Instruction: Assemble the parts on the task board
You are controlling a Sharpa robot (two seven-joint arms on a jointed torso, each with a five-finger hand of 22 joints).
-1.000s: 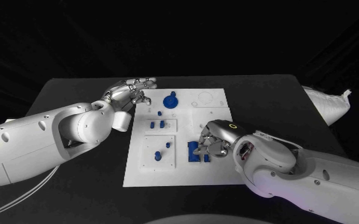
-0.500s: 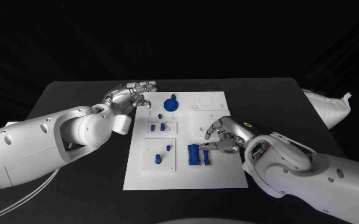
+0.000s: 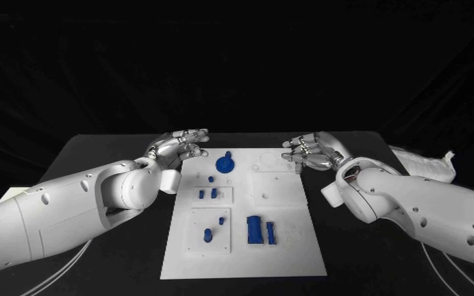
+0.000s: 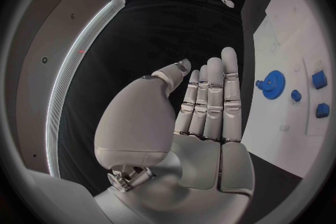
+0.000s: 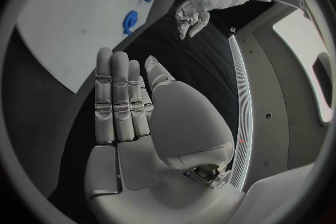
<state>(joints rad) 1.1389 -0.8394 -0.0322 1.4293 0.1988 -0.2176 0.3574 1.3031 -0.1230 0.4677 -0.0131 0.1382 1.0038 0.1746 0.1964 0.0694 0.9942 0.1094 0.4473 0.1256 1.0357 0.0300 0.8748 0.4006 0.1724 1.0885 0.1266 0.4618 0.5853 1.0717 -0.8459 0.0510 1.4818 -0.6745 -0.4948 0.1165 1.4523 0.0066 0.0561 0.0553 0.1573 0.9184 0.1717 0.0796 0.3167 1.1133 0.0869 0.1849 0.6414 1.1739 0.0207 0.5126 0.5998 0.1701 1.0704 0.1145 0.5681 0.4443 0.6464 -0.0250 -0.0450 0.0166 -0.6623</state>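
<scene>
Both silver hands hover empty, fingers straight and side by side: the left hand (image 3: pixel 181 144) just off one far corner of the white rectangular task board (image 3: pixel 286 241), the right hand (image 3: pixel 312 150) off the other. Between them lies a round blue gear (image 3: pixel 226 165); small blue parts (image 3: pixel 259 230) sit nearer the robot.

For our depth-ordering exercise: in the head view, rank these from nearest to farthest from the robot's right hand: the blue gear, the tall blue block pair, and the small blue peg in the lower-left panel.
From the right hand:
1. Blue gear, at the board's far end, left of the hand.
2. Tall blue block pair, towards the board's near end, centre-right.
3. Small blue peg, lower-left panel, farthest across the task board.
</scene>
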